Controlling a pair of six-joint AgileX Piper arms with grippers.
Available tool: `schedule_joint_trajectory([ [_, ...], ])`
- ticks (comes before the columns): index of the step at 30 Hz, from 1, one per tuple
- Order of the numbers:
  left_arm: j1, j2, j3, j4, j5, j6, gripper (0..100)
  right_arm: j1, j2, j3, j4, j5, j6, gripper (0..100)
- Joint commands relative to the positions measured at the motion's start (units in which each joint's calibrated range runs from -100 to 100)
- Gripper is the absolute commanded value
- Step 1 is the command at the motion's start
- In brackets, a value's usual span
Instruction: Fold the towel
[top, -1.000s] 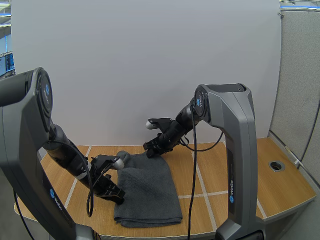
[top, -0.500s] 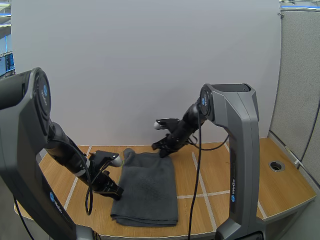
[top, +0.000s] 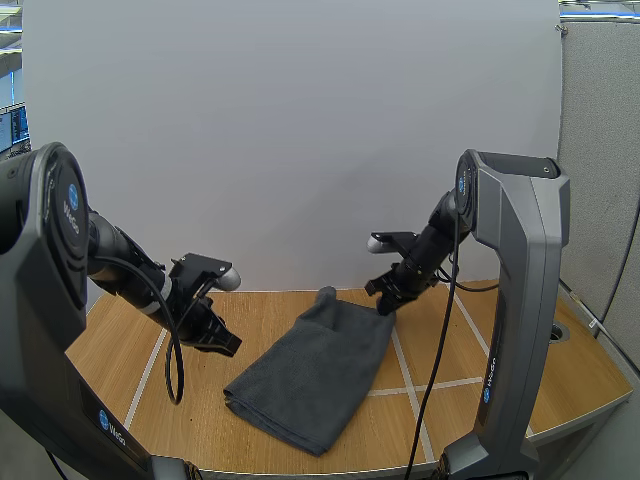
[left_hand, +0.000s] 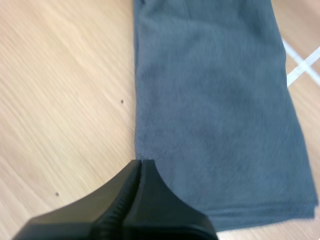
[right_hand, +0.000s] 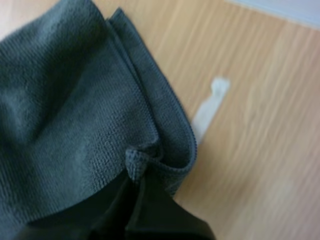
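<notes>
The right gripper is holding the dark grey towel by one corner. In the right wrist view this gripper is pinching a small bunched fold of the towel between its tips, and the hemmed edge is curling around just beside them. From the pinched corner the towel is stretching away toward the left arm, lying folded on the wooden table, and it is crossing a white line on the table close to the right gripper.

The left gripper is hanging a little above the table, beside the towel and not touching it. In the left wrist view its fingers are lying together as one dark wedge with nothing between them. The long edge of the towel is running away just beyond the tip of the left gripper, with bare table on the other side of that edge.
</notes>
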Motion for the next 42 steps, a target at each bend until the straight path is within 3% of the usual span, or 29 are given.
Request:
schedule_joint_trajectory([
  [1,0.32,-1.11,-5.22,-0.59,8.53,-2.0,0,-2.22,-6.36,9.59,-4.09,2.13,-2.17,0],
  [15,3.65,-1.11,-6.74,0.64,16.85,-0.83,0,-6.0,-25.18,33.58,-7.11,2.13,-7.01,0],
  [22,3.92,-1.11,-7.93,1.18,21.27,-0.79,0,-6.0,-30.52,44.08,-8.79,2.13,-8.45,0],
  [28,3.92,-1.11,-10.3,0.66,21.27,-0.79,0,-6.0,-33.65,45.32,-8.68,1.77,-8.45,0],
  [29,3.92,-1.11,-10.58,0.57,21.27,-0.79,0,-6.0,-34.29,45.31,-8.58,1.61,-8.45,4],
  [31,3.92,-1.11,-10.59,0.44,21.27,-0.79,2,-6.0,-36.18,45.31,-8.58,1.61,-8.45,39],
  [32,3.92,-1.11,-10.59,0.44,21.27,-0.79,5,-6.0,-37.07,45.31,-8.58,1.61,-8.45,63],
  [34,3.92,-1.11,-10.59,0.44,21.27,-0.79,15,-6.0,-38.92,45.31,-8.71,1.61,-8.45,99],
  [38,3.92,-1.11,-10.59,0.44,21.27,-0.79,33,-6.0,-43.05,45.21,-9.86,1.61,-8.45,100],
  [42,3.92,-1.11,-10.59,0.44,21.27,-0.79,41,-6.0,-47.97,43.79,-9.95,1.78,-8.45,100],
])
